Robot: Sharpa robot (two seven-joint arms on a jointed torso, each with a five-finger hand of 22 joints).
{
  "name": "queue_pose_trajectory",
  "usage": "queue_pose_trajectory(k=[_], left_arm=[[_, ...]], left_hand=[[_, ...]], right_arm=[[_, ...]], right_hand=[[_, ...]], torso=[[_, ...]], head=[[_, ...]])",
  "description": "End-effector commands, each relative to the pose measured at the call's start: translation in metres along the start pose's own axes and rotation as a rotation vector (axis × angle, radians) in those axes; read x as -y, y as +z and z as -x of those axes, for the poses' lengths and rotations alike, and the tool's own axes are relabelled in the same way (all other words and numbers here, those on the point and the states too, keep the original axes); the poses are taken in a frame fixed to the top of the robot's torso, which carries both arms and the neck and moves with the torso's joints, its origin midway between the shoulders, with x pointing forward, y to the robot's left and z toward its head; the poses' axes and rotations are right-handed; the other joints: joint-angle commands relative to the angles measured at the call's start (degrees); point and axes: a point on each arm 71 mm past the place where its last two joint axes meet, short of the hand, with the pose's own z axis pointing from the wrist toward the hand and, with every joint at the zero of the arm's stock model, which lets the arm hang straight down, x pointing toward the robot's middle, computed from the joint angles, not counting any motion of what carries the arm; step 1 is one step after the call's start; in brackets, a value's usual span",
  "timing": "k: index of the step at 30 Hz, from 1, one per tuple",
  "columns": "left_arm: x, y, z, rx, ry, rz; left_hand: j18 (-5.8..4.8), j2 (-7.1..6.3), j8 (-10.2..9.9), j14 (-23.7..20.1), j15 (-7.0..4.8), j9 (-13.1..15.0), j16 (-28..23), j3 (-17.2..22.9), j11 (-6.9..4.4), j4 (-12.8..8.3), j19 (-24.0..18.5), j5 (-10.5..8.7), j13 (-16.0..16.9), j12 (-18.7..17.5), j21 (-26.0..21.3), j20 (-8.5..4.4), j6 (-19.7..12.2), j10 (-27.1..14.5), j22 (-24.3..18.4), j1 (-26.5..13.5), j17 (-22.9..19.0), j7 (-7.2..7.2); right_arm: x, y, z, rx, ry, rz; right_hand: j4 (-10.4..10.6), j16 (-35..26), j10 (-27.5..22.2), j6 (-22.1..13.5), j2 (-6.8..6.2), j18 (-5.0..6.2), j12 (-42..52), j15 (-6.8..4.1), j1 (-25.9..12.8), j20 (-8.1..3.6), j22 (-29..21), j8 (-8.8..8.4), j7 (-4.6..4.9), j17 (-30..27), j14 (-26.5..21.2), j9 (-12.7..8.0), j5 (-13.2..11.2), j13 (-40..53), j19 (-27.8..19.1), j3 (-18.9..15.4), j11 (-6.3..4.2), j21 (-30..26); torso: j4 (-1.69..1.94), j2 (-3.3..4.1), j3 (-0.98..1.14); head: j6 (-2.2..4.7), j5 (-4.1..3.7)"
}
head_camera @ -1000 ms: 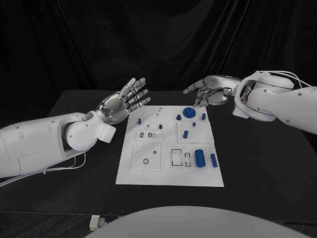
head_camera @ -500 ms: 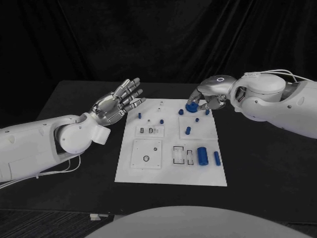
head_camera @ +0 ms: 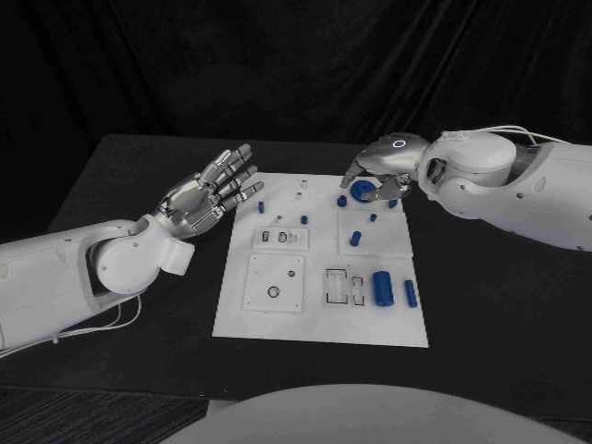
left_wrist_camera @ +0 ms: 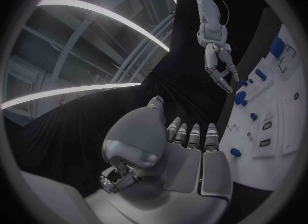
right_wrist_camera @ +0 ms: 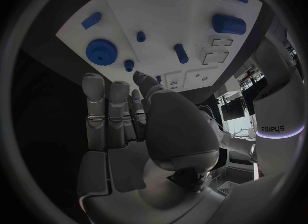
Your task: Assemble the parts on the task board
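- Black table point(head_camera: 510, 305): carries the white task board point(head_camera: 310, 319) at its centre.
- Left hand point(head_camera: 205, 194): raised beside the board's left edge, palm up, fingers apart, holding nothing.
- Right hand point(head_camera: 376, 166): above the board's far end, fingers spread over the blue gear point(head_camera: 360, 190); no grip visible.
- Blue parts point(head_camera: 381, 287): mostly on the board's right half.

black table point(head_camera: 496, 314), wide and dark, bearing a white task board point(head_camera: 316, 319) flat at its middle, long side running near to far, bare tabletop showing left, right and near of the plate.
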Motion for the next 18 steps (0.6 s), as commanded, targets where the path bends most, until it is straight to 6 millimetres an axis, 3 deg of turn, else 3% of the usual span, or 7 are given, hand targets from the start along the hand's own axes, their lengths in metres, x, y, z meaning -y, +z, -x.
queue_pose_trajectory(k=[1, 8, 13, 15, 18], left_arm=[[0.003, 0.000, -0.002, -0.028, -0.004, -0.025], [0.003, -0.001, -0.001, -0.026, -0.003, -0.024], [0.002, 0.001, -0.001, -0.028, -0.003, -0.019], [0.002, 0.001, -0.001, -0.029, -0.003, -0.017], [0.002, 0.002, -0.002, -0.032, -0.004, -0.015]], left_hand=[[0.24, -0.01, 0.4, 0.2, 0.46, 0.1, -0.2, 0.3, 0.59, -0.1, 0.2, 0.36, 0.1, 0.3, -0.2, 0.45, 0.4, 0.0, -0.1, 0.7, -0.1, 0.36], [0.25, -0.01, 0.6, 0.2, 0.56, 0.2, -0.2, 0.5, 0.75, -0.3, 0.2, 0.70, 0.1, 0.3, -0.2, 0.58, 0.7, 0.1, -0.1, 0.8, -0.1, 0.56], [0.25, -0.01, 0.6, 0.2, 0.65, 0.2, -0.2, 0.6, 0.83, -0.4, 0.2, 0.98, 0.1, 0.3, -0.2, 0.66, 0.6, 0.1, -0.1, 0.9, -0.1, 0.61], [0.25, -0.02, 0.6, 0.2, 0.70, 0.2, -0.2, 0.7, 0.87, -0.5, 0.2, 1.20, 0.1, 0.3, -0.2, 0.71, 0.6, 0.0, -0.1, 1.0, -0.1, 0.63], [0.25, -0.02, 0.6, 0.2, 0.71, 0.2, -0.2, 0.8, 0.90, -0.6, 0.2, 1.31, 0.1, 0.3, -0.2, 0.74, 0.6, 0.0, -0.1, 1.0, -0.1, 0.65]], right_arm=[[0.000, 0.003, 0.003, 0.041, -0.031, 0.013], [0.001, 0.012, 0.005, 0.065, -0.041, 0.024], [0.001, 0.018, 0.006, 0.070, -0.047, 0.027], [0.001, 0.021, 0.006, 0.069, -0.048, 0.030], [0.001, 0.023, 0.004, 0.068, -0.048, 0.033]], right_hand=[[0.2, 0.5, -0.4, -0.4, -0.44, -0.60, 0.2, 0.01, -0.2, -0.03, 0.2, -0.12, 0.07, 0.5, 0.2, 0.0, 0.3, 0.0, -0.4, 0.3, 0.04, 0.2], [0.8, 1.2, 0.0, -0.3, -0.54, -0.62, 0.9, -0.06, -1.0, -0.04, 1.4, 0.13, 0.15, 0.9, 0.6, 0.1, 0.2, 0.2, -0.3, 0.2, 0.18, 1.1], [1.2, 2.0, 0.5, -0.5, -0.72, -0.76, 1.5, -0.01, -1.6, 0.00, 2.7, 0.19, -0.51, 1.6, 1.1, 0.2, -0.4, 0.3, 0.1, 0.1, 0.36, 2.1], [1.5, 2.1, 0.8, -1.4, -0.75, -0.79, 1.9, 0.04, -1.9, 0.06, 3.3, -0.22, -1.21, 1.5, 1.2, 0.1, -1.3, 0.4, 0.2, 0.0, 0.51, 2.4], [1.9, 3.1, 2.3, -0.5, -0.76, -1.06, 2.7, -0.03, -2.3, 0.05, 5.3, 0.38, -1.44, 2.5, 2.1, 0.3, -1.4, 0.7, 1.2, 0.0, 0.53, 4.0]], torso=[[0.58, 0.69, -0.30], [1.03, 1.46, -0.61], [1.29, 1.74, -0.59], [1.41, 1.93, -0.55], [1.47, 2.08, -0.52]], head=[[0.02, -0.31], [0.23, -0.87], [0.76, -1.32], [0.96, -1.52], [1.08, -1.50]])
